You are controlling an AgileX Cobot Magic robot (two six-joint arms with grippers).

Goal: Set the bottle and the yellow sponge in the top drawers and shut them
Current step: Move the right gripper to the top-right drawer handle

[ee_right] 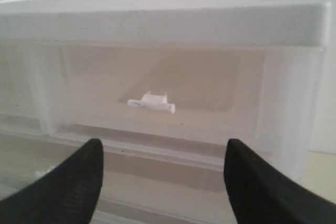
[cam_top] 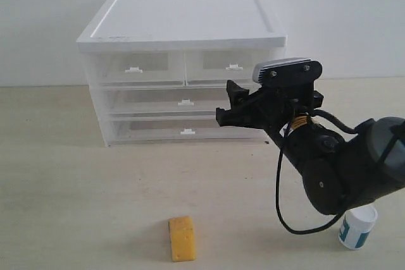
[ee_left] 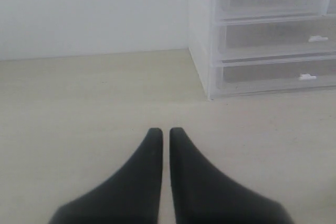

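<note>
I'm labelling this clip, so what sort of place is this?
Probably a lab test bench: a pale tabletop, a blank white wall, and a robot arm facing a drawer cabinet.

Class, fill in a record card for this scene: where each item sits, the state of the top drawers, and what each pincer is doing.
yellow sponge: lying on the table, in front of the cabinet
bottle: standing on the table, by the right arm
top drawers: both shut
right pincer: open, facing a top drawer's handle
left pincer: shut, empty, above the table

no readable text, bottle (cam_top: 359, 222) label (cam_top: 352, 236) (teal, white) illegible
</note>
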